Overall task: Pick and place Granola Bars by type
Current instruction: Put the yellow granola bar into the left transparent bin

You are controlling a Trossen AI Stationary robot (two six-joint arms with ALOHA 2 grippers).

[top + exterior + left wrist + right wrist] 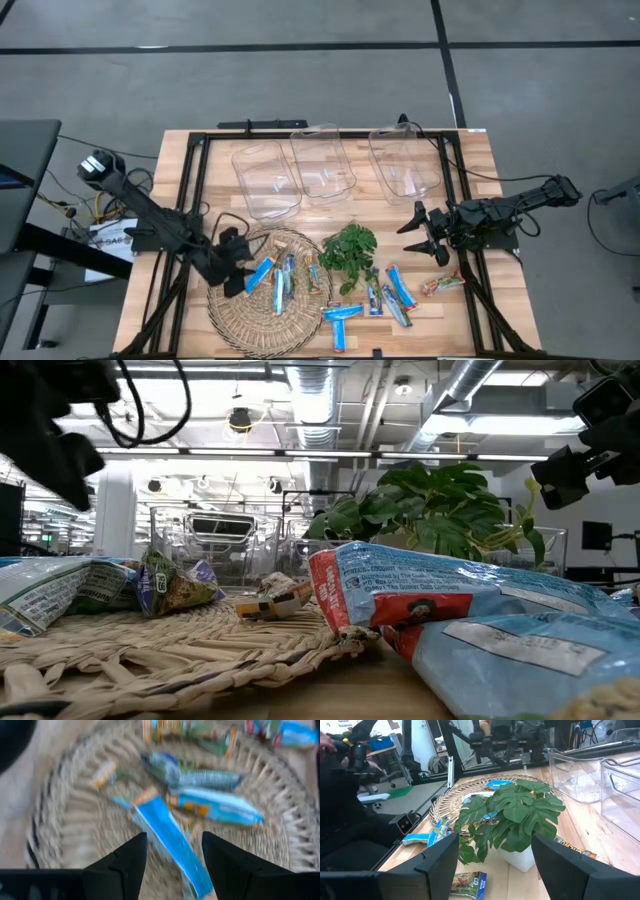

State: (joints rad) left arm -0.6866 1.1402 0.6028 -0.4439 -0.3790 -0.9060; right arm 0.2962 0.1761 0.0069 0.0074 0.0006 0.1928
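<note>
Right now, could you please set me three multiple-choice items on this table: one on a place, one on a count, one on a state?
1. Where does the left gripper hover?
A. over the woven mat
B. over a clear bin
C. beside the plant

2. How many clear bins line the table's far edge?
A. one
B. three
C. five

3. How do the left gripper's fingers stand?
A. shut on a bar
B. shut, holding nothing
C. open, a blue bar between them

Answers:
1 A: the high view shows it above the woven mat, left of the plant.
2 B: three bins sit side by side.
3 C: the left wrist view shows spread fingers with the blue bar below.
</note>
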